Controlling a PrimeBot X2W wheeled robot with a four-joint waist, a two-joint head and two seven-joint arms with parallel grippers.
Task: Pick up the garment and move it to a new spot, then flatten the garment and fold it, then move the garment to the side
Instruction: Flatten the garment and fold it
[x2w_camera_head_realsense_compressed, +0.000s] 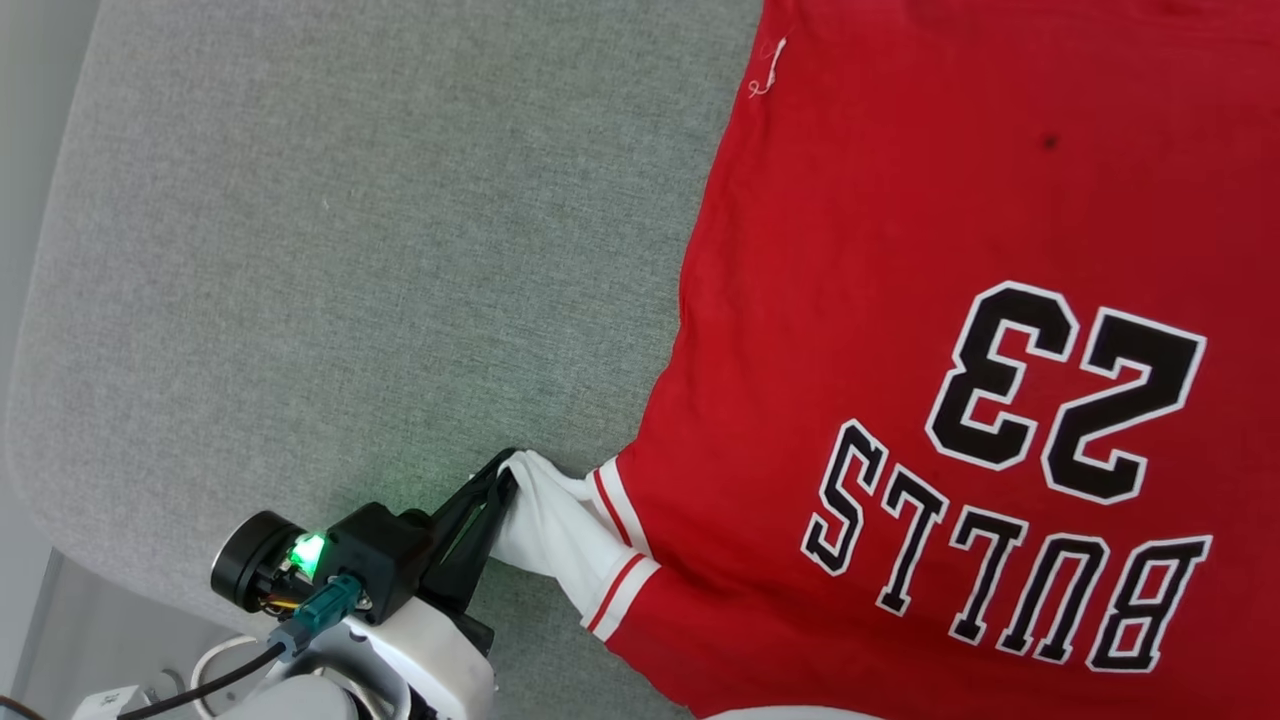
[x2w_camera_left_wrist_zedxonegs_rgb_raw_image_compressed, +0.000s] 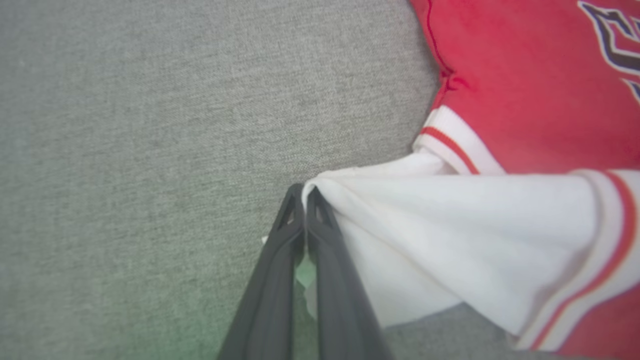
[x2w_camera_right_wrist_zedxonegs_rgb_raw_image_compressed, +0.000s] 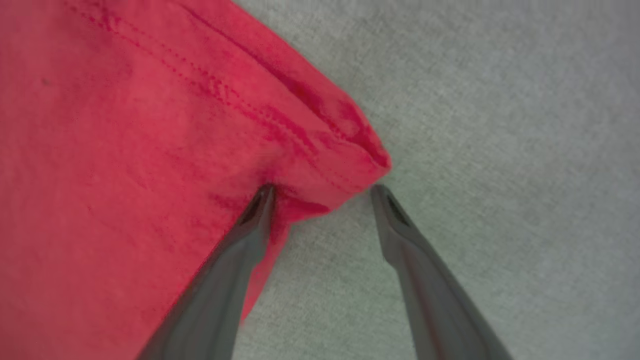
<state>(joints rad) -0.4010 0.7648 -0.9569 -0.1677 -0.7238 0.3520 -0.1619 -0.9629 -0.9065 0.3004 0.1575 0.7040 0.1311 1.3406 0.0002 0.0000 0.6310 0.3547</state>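
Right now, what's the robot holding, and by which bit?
The left pincer is shut on the garment, pinching its white sleeve at the edge. The right pincer is open around a corner, gripping nothing.

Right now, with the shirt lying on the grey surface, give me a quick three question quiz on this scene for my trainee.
1. True or false: the left gripper is shut on the garment's white sleeve.
2. Pick one: the right gripper is A) open at a red corner, B) shut on the lettering.
3. Fill in: the number printed with BULLS is ___.
Key: 1 true; 2 A; 3 23.
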